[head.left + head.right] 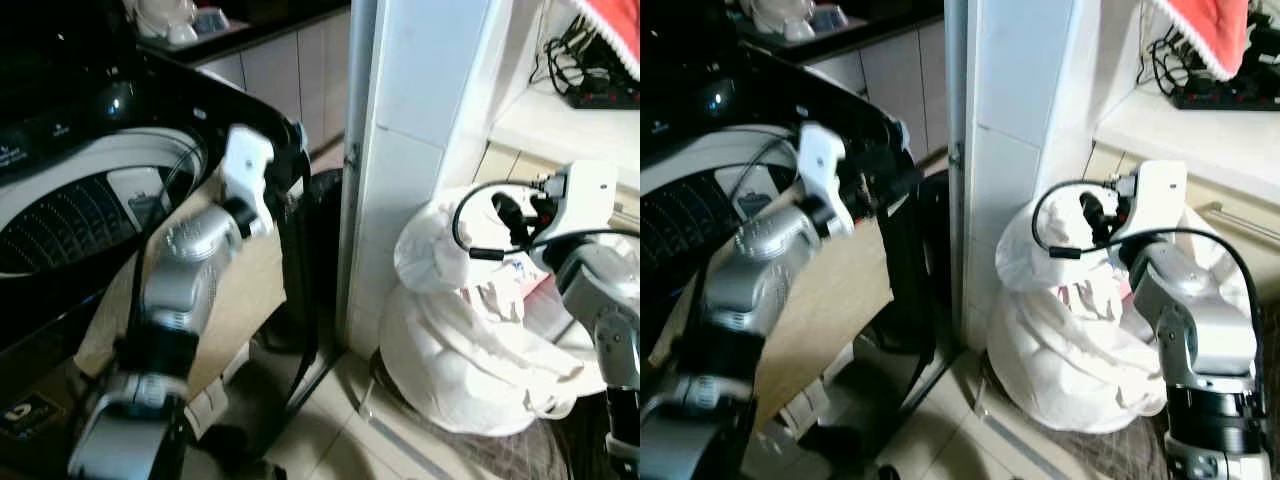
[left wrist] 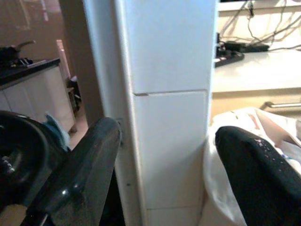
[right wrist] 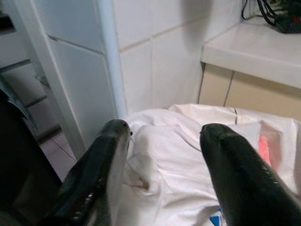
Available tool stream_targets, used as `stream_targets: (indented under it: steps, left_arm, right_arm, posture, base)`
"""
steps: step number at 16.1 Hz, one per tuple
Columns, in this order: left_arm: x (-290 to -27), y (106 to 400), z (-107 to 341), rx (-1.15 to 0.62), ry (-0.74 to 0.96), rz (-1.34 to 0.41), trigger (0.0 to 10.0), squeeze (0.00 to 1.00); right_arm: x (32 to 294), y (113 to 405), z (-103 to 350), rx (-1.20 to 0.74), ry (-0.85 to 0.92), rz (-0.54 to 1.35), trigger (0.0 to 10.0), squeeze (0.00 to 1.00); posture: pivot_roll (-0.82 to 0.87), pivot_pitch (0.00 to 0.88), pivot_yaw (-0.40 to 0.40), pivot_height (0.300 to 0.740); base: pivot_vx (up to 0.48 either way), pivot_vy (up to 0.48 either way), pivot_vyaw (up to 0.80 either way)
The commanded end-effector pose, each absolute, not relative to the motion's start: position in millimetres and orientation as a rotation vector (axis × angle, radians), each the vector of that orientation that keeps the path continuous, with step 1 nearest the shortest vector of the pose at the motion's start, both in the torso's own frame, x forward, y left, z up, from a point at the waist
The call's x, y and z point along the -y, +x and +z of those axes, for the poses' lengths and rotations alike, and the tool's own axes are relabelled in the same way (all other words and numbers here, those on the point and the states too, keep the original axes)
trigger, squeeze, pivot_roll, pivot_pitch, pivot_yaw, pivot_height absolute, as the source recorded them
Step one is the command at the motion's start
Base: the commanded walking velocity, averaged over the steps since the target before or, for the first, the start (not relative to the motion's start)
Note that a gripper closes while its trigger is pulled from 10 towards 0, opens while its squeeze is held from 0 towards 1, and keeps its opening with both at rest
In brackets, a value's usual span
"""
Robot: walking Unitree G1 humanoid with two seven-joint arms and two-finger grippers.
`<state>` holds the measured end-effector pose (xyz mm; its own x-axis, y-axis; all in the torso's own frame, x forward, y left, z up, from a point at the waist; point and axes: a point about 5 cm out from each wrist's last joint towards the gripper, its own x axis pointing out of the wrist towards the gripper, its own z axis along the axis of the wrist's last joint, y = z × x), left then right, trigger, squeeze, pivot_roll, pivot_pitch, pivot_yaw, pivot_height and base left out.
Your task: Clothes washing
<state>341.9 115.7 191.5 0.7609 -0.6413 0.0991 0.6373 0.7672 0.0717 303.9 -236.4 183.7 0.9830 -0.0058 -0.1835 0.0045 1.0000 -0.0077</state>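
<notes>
Laundry bundle (image 1: 470,350): white cloth heaped in a white bag, sitting on a dark brown mat against the base of a white tiled pillar (image 1: 400,150), on the robot's right side. A pink or red patch (image 3: 264,149) shows among the folds near the top of the heap.

Washing machine (image 1: 70,190): black top-loader on the robot's left, on the other side of the pillar from the bundle. Pale ring of the drum opening visible. A tan board (image 1: 235,300) leans against its front.

Left gripper (image 2: 160,179): raised beside the upper corner of the washing machine, close to the pillar. Left wrist view shows its two black fingers (image 2: 80,174) spread wide apart, nothing between them; the pillar's edge lies straight ahead.

Right gripper (image 3: 162,155): hovers just above the top of the bundle. Right wrist view shows the fingers (image 3: 99,169) parted, white cloth below and between them; cannot tell whether the tips touch the cloth. Nothing is held.

Behind the bundle: a pale counter ledge (image 1: 560,125) carrying a black power strip (image 1: 605,95) with tangled cables. A red cloth (image 1: 1205,30) hangs above it.
</notes>
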Motion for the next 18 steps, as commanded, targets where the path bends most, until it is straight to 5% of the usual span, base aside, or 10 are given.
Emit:
stream_targets:
  steps: [1, 4, 7, 10, 12, 15, 18]
  left_arm:
    - [-113, 339, 204, 0.154, 0.068, -0.703, 10.0, 0.00]
    - [-132, 334, 192, 0.095, 0.105, -0.673, 10.0, 0.00]
    - [-136, 319, 204, 0.038, 0.004, -0.844, 10.0, 0.00]
    - [-145, 317, 205, 0.083, 0.013, -0.819, 10.0, 0.00]
    - [-141, 313, 196, 0.036, 0.061, -0.829, 10.0, 0.00]
    - [-110, 276, 181, -0.117, 0.082, -1.207, 10.0, 0.00]
    - [-101, 281, 184, -0.094, 0.087, -1.186, 10.0, 0.00]
  right_arm:
    - [236, 307, 188, -0.170, -0.026, 0.002, 10.0, 1.00]
    - [232, 308, 181, -0.184, -0.021, 0.013, 10.0, 1.00]
    - [250, 312, 172, -0.233, 0.072, -0.067, 10.0, 1.00]
    - [278, 320, 151, -0.286, 0.030, -0.182, 10.0, 1.00]
    - [273, 321, 148, -0.304, 0.070, -0.162, 10.0, 1.00]
    - [279, 325, 126, -0.455, 0.006, -0.121, 10.0, 1.00]
    - [270, 338, 112, -0.463, 0.152, -0.060, 10.0, 1.00]
  posture:
    - [-0.13, 0.000, 0.083, 0.740]
    - [-0.15, 0.000, 0.068, 0.740]
    - [-0.14, 0.084, 0.059, 0.740]
    - [-0.14, 0.040, 0.094, 0.740]
    - [-0.16, 0.019, 0.099, 0.740]
    - [-0.15, 0.012, 0.079, 0.740]
    - [-0.14, 0.022, 0.090, 0.740]
  base:
    - [0.000, 0.000, 0.00]
    - [0.000, 0.000, 0.00]
    - [0.000, 0.000, 0.00]
    - [0.000, 0.000, 0.00]
    - [0.000, 0.000, 0.00]
    - [0.000, 0.000, 0.00]
    - [0.000, 0.000, 0.00]
